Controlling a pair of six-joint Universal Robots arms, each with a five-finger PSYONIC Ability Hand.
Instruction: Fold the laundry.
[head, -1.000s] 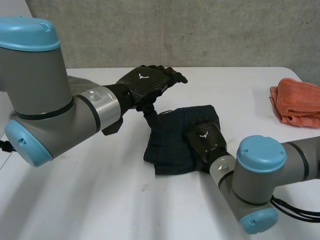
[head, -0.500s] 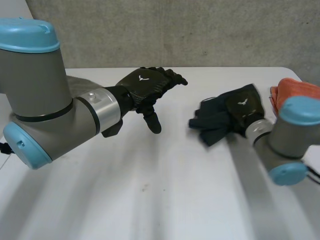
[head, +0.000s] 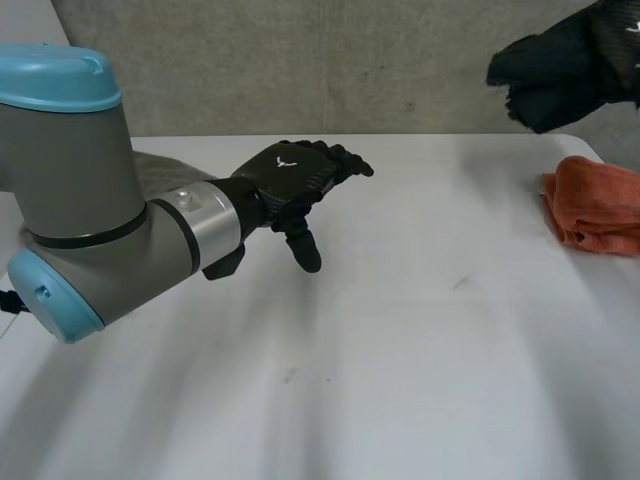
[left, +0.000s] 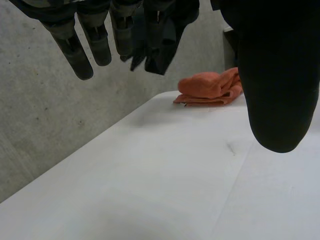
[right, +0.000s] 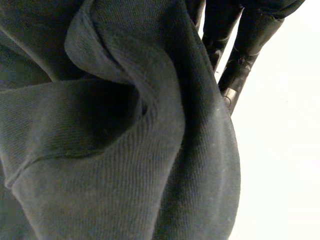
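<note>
A dark cloth (head: 545, 75) hangs bunched in the air above the table's far right corner, and my right hand (head: 622, 35) is shut on it. In the right wrist view the dark cloth (right: 125, 130) lies crumpled against the palm, with the fingers (right: 245, 45) curled behind it. My left hand (head: 290, 175) hovers open over the middle-left of the white table (head: 420, 350) and holds nothing. Its straight fingers (left: 95, 40) and thumb (left: 277, 75) appear in the left wrist view, where the dark cloth (left: 160, 50) hangs beyond the fingertips.
A folded orange towel (head: 595, 205) lies at the table's right edge, below the raised cloth; the orange towel (left: 210, 87) also appears beyond my left hand. Something grey (head: 160, 165) lies behind the left forearm. A concrete wall stands behind the table.
My right hand closed on the dark cloth at the table's middle, then carried it right and up into the air. The left hand has hardly moved.
</note>
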